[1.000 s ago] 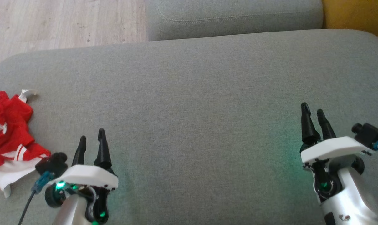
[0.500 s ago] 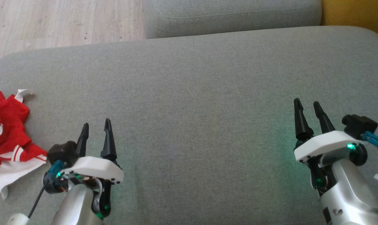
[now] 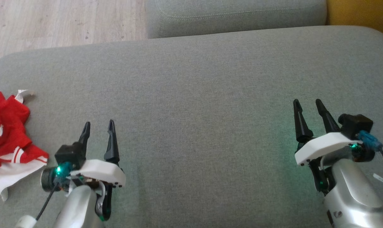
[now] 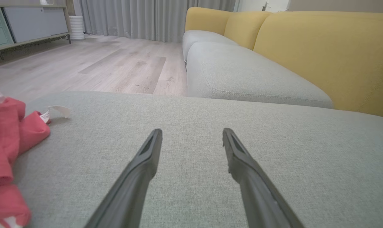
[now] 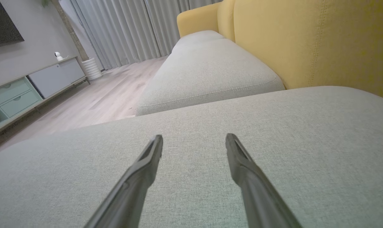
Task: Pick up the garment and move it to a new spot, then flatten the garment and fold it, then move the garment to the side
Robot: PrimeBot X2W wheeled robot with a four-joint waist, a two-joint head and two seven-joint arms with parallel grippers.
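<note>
on the grey seat cushion [image 3: 194,79], low in the head view: left gripper [image 3: 99,123], its two dark fingers spread wide, nothing held between them; the same gap is seen in the left wrist view [image 4: 192,130], with only bare upholstery beyond it. right gripper [image 3: 307,101], likewise released and empty, is set well apart on the far right side of the cushion. whether the fingertips touch the fabric or are carried just above it cannot be told. garment [image 3: 7,136]: red with white bands and a white hem, crumpled in a heap at the cushion's left end, near the left gripper but not touched by it; a white label [image 3: 24,93] is turned out at its far edge. step in hand, as judged: the first pick-up, not yet begun. next move, as judged: the left gripper is to be swung leftward to the heap, lowered onto a raised fold and closed there, after which the garment can be carried toward the open middle of the cushion. hidden or doubtful: the garment is cut off by the left edge of both the head view and the left wrist view [image 4: 7,139], so its full extent, its type, and the lie of collar or sleeves cannot be made out. beyond: a second cushion [image 3: 236,15], yellow backrest [image 3: 359,12], wooden floor [image 3: 52,22].
</note>
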